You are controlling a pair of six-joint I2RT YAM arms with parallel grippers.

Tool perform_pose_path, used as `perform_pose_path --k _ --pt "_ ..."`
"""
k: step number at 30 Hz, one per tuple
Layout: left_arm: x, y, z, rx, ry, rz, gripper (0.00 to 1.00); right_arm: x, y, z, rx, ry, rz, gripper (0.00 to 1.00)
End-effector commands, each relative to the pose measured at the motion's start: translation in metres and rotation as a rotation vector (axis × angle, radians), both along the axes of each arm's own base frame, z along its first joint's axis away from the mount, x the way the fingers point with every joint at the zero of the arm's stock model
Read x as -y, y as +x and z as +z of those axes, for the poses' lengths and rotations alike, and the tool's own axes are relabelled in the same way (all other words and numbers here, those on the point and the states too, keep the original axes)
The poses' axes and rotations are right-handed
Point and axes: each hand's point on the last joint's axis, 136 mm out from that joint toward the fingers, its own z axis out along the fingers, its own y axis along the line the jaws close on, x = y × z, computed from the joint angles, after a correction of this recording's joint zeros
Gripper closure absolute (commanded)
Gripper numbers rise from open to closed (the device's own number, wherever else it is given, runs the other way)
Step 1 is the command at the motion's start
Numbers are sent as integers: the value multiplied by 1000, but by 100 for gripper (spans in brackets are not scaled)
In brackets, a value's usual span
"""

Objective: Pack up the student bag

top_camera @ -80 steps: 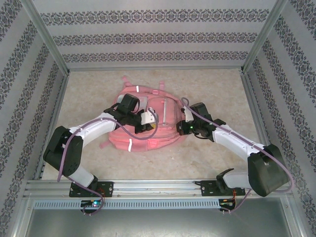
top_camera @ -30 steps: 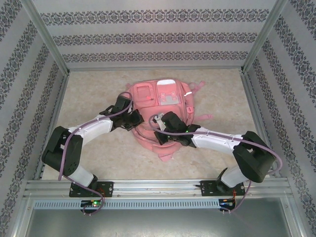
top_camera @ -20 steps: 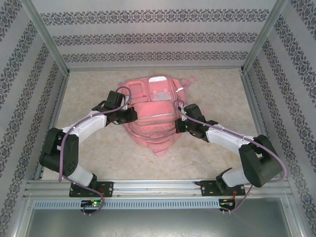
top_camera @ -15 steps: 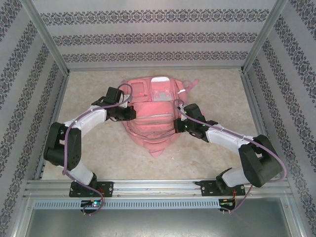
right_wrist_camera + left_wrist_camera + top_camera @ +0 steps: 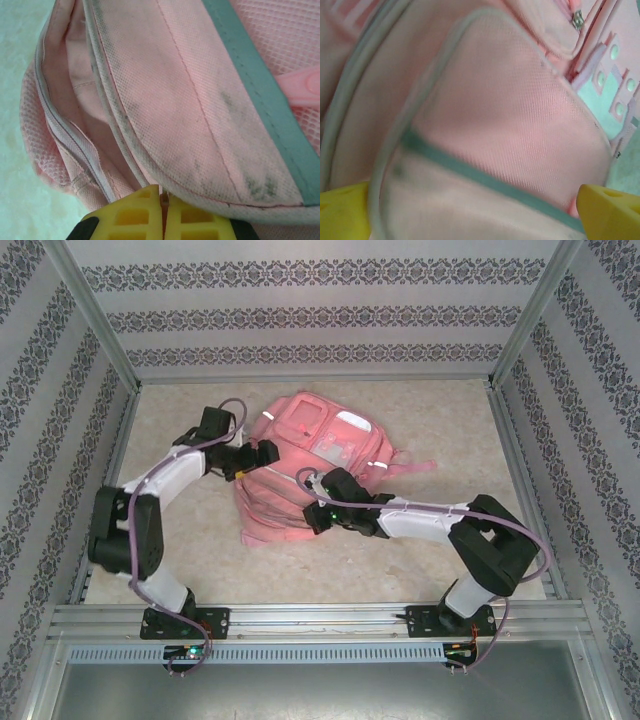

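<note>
Left gripper [image 5: 476, 212]: we see its yellow fingers [image 5: 607, 212] standing wide apart at the two lower corners of the left wrist view, holding nothing. Between them lies a pink mesh pocket [image 5: 510, 120] crossed by a grey-green band [image 5: 470, 172]; a metal zip pull [image 5: 577, 20] sits at the upper right.

Right gripper [image 5: 162, 210]: the two yellow fingers meet. A sliver of pink shows in the seam between them, so we judge, with some reserve, that they pinch the fabric edge of the student bag [image 5: 305, 455]. Just above them runs soiled pink cloth with a grey-green stripe [image 5: 255, 75]; at the left, a zip line [image 5: 60, 130] borders an open fold.

From above, we find the bag lying on the speckled table [image 5: 450, 420], near its middle and turned askew. The left gripper is against its left flank, the right at its near edge. Pale reflective strips [image 5: 267, 414] mark its sides, and a pink strap [image 5: 412, 467] trails to the right.
</note>
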Motion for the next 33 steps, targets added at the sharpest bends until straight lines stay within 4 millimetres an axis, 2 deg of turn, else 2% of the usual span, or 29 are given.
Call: perform_pose_path --k 1,4,7,8,12,14,17,18,20,24,28,33 --pt "-8 -18 1 -37 -38 166 0 -27 -1 13 5 65 56 100" --pt "-1 -29 -4 -39 -45 197 0 -35 -3 11 -5 68 70 100" --pt "6 -25 -8 -33 -46 219 3 -45 -6 13 -7 81 87 100" --pt "9 -22 -9 -30 -55 229 8 -48 -7 14 -5 82 93 100" --pt "32 -16 -21 -41 -57 220 43 -56 -9 18 8 89 92 100" --pt "35 -16 -29 -58 -53 229 55 -56 -10 17 7 85 84 100" --pt "29 -15 -30 -39 -28 241 96 -48 -11 11 13 52 70 100" --pt "24 -15 -27 -22 -2 236 100 -42 -11 8 25 23 67 100" --pt "12 -16 -21 1 61 225 100 -26 -11 2 56 -42 66 100" --pt "-4 -21 -10 32 132 149 100 20 -1 -14 97 -190 23 100" --pt "-9 -26 -9 32 190 64 100 68 25 -25 100 -281 -102 98" --pt "-8 -35 -16 26 237 -55 100 121 65 -18 110 -295 -335 97"
